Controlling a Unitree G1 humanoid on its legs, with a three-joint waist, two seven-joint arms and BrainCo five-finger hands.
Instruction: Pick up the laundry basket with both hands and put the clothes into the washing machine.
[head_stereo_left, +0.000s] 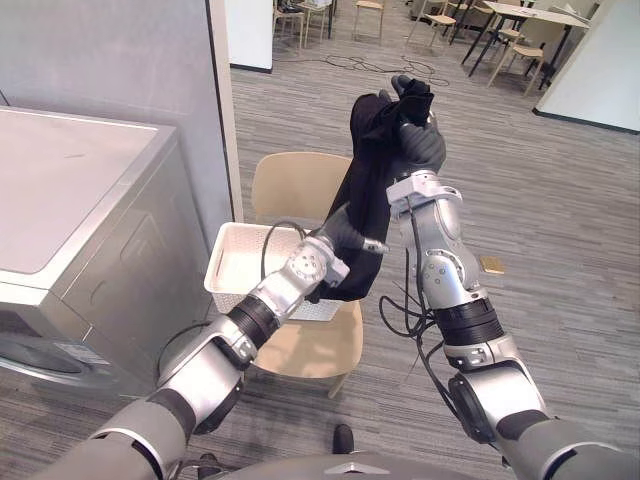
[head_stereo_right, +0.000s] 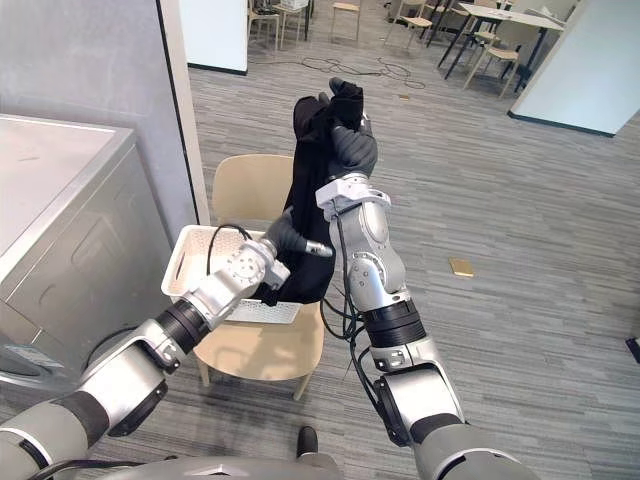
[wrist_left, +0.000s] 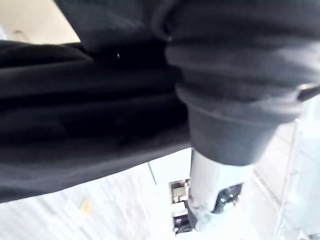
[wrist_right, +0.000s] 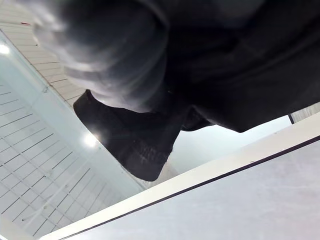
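Garment, black (head_stereo_left: 368, 190): one item, hanging lengthwise in the air above the chair. Its top end is bunched in my right hand (head_stereo_left: 425, 145), and its lower end reaches the right edge of the laundry basket (head_stereo_left: 228, 262). I cannot tell whether cloth and basket touch.

Right hand: raised high on an upright forearm and clenched round the top of the black garment. A tuft of cloth sticks out above it. In the right wrist view, black fabric lies right against the dark cover.

Left hand (head_stereo_left: 343, 232): lower down, pressed against the hanging cloth about halfway along, above the basket's right side. It is in front of the cloth, but I cannot tell whether it grips.

Laundry basket: white, with perforated walls. It rests on the seat of the chair (head_stereo_left: 295, 185) with neither hand on it.

Chair: beige, with its backrest showing behind the basket.

Washing machine (head_stereo_left: 70, 190): grey, with a flat top, to the left of the chair and apart from it. A grey partition wall (head_stereo_left: 120, 60) stands behind it.

Floor (head_stereo_left: 560, 200): grey planks. A small tan object (head_stereo_left: 492, 265) lies to the right of my right arm.

Tables and chairs (head_stereo_left: 520, 30): at the far end of the room.
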